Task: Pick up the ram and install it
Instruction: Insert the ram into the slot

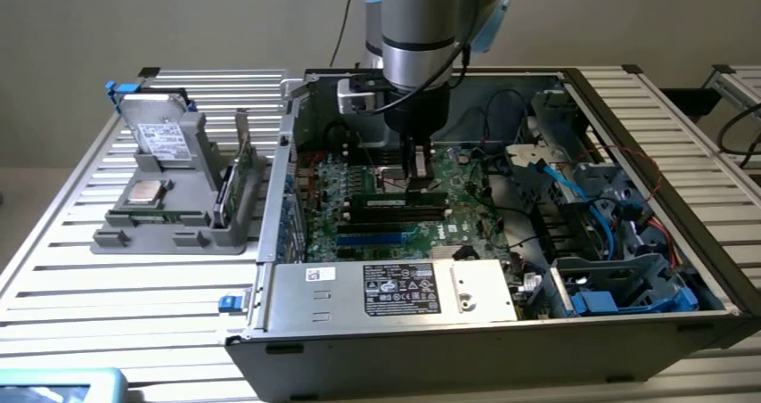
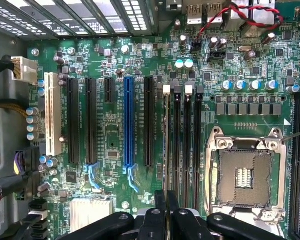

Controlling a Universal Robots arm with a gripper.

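Observation:
My gripper (image 1: 416,185) reaches down into the open computer case (image 1: 476,345), over the motherboard (image 1: 356,229). The ram (image 1: 398,201), a dark stick with a white sticker, stands on edge at the memory slots (image 2: 186,140). In the wrist view the ram (image 2: 166,140) is a thin line seen edge-on. It runs from a white slot clip (image 2: 166,90) back to my gripper (image 2: 166,205). The two black fingers (image 2: 160,210) are pressed together on the ram's upper edge. I cannot tell whether the stick is seated fully in its slot.
Beside the memory slots lie the open CPU socket (image 2: 242,172) and a blue expansion slot (image 2: 128,125). The power supply (image 1: 393,287) covers the case's front left. Cables and blue drive bays (image 1: 594,225) crowd the exterior view's right. A grey rack (image 1: 173,198) with a drive and an upright green card (image 1: 244,176) stands outside.

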